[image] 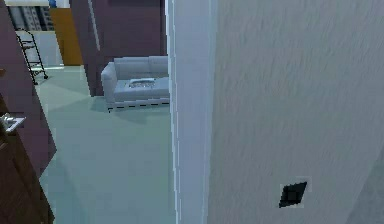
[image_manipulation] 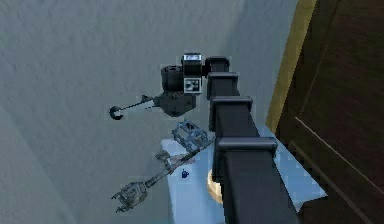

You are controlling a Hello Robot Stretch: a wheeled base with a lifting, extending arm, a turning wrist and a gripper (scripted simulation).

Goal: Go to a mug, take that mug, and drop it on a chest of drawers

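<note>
Forward view: a pale wall (image: 290, 100) crowds the robot close, with a grey sofa (image: 135, 80) through the opening beyond. The arm (image_manipulation: 235, 130) rides near a side wall (image_manipulation: 80, 60), probably kept in to clear the doorway. Its gripper (image_manipulation: 120, 110) carries nothing; its grip state cannot be told. Where the mug stands cannot be told, so the search likely lies ahead.

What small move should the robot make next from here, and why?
Probably turn the base a little toward the forward view's left. A pale wall stands close ahead on the right, while the floor lies free toward the grey sofa. The gripper has bare wall behind its fingers, so it holds nothing; a mug must first be found.
</note>
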